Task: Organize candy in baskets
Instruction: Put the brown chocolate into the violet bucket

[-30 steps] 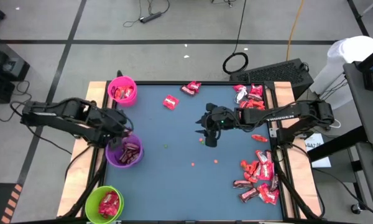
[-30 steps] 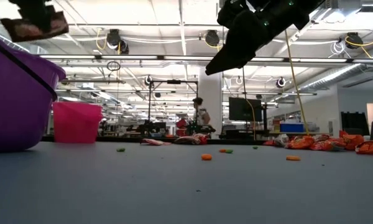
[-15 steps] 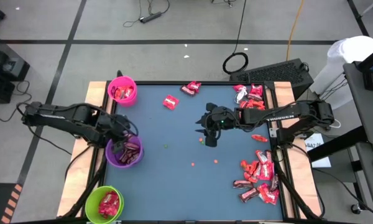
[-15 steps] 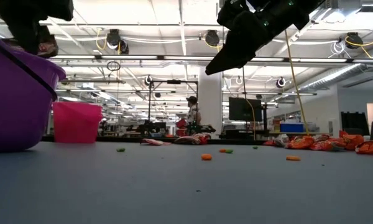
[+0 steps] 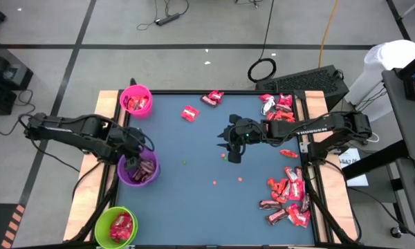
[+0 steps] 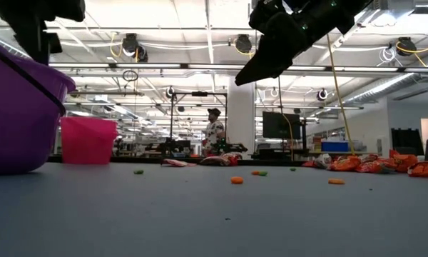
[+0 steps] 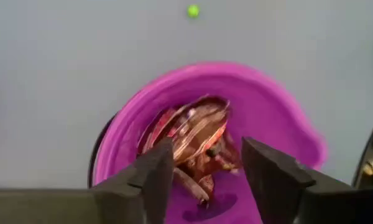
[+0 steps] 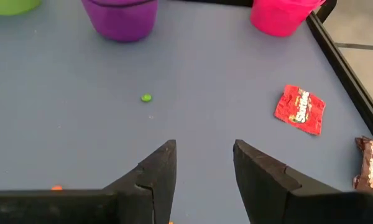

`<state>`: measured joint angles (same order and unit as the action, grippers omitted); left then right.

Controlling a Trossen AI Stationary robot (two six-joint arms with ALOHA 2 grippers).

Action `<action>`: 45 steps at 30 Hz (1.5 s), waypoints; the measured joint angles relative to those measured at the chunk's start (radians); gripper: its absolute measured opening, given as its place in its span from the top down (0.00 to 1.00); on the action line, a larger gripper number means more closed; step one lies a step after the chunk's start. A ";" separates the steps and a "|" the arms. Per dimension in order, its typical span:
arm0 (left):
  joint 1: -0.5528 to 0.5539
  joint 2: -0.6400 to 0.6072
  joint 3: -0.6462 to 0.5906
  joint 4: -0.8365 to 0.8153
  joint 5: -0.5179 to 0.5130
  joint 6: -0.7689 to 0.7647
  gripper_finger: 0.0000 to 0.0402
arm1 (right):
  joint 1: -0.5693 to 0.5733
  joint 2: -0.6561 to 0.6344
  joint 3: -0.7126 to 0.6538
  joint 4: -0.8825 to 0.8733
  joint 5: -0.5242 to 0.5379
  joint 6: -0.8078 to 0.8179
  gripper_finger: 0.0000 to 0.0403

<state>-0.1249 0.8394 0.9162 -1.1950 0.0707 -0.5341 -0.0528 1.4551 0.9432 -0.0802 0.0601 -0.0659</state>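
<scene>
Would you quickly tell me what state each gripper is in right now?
Left gripper: open, empty, above the purple basket.
Right gripper: open, empty, over mid-table.

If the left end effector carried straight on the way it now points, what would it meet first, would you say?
Most likely the dark brown candy heaped in the purple basket. The left end effector hangs open directly above that pile with nothing between its fingers, though its height above the candy is hard to judge.
</scene>
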 joint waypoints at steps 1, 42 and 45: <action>0.000 0.000 0.002 0.025 -0.004 0.007 0.50 | 0.000 0.000 0.000 0.003 0.000 0.000 0.63; 0.511 0.738 0.180 1.019 -0.137 0.834 0.47 | -0.013 0.000 -0.001 -0.234 -0.005 0.026 0.63; 0.568 0.819 0.239 1.003 -0.102 0.880 0.47 | -0.013 0.000 -0.001 -0.241 -0.005 0.028 0.63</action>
<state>0.4432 1.6583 1.1555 -0.1916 -0.0315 0.3456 -0.0658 1.4555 0.9424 -0.3208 0.0548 -0.0380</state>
